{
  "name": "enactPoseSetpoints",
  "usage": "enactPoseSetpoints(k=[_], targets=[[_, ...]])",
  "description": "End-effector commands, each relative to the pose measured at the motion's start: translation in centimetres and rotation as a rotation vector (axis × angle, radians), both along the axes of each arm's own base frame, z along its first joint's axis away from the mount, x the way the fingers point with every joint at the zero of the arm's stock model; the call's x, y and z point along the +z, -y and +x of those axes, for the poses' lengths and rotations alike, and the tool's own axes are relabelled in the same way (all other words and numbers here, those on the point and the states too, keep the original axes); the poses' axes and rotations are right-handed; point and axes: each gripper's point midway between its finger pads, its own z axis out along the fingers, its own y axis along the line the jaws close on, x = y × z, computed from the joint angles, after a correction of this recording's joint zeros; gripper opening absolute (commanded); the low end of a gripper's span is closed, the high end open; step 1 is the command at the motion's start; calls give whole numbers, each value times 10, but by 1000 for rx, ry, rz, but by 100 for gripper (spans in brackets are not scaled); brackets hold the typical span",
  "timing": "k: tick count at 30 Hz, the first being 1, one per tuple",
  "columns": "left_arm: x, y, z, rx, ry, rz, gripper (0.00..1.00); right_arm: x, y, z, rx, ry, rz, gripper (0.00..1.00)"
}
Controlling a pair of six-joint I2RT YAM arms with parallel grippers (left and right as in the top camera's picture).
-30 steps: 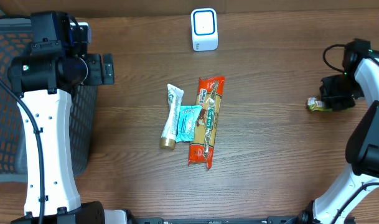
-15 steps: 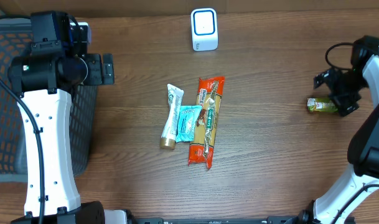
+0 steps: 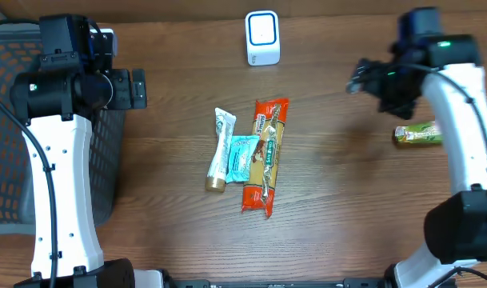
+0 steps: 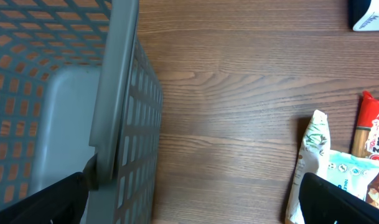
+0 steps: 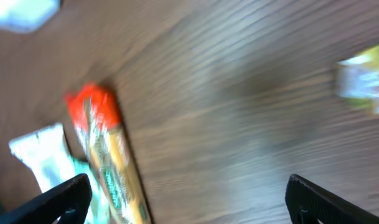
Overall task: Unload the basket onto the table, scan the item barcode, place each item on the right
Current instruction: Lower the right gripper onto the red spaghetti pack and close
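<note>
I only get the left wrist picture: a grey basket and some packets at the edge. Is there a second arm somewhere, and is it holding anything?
Observer: Yes. Overhead, the right gripper hangs open above the table, right of the orange packet, holding nothing.
Operator: Anything lying about that I miss?
Observer: A small green packet lies alone toward the table's right side.
Operator: And the white corner at the top of my picture?
Observer: That is a small white device with a blue-ringed face, standing at the table's far edge.
</note>
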Motion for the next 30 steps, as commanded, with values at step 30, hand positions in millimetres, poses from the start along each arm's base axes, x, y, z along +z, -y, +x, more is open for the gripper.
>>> enactPoseSetpoints(k=[30], targets=[[1, -1, 3, -12, 3, 1, 100, -144, -211, -108, 420, -248, 99, 96]])
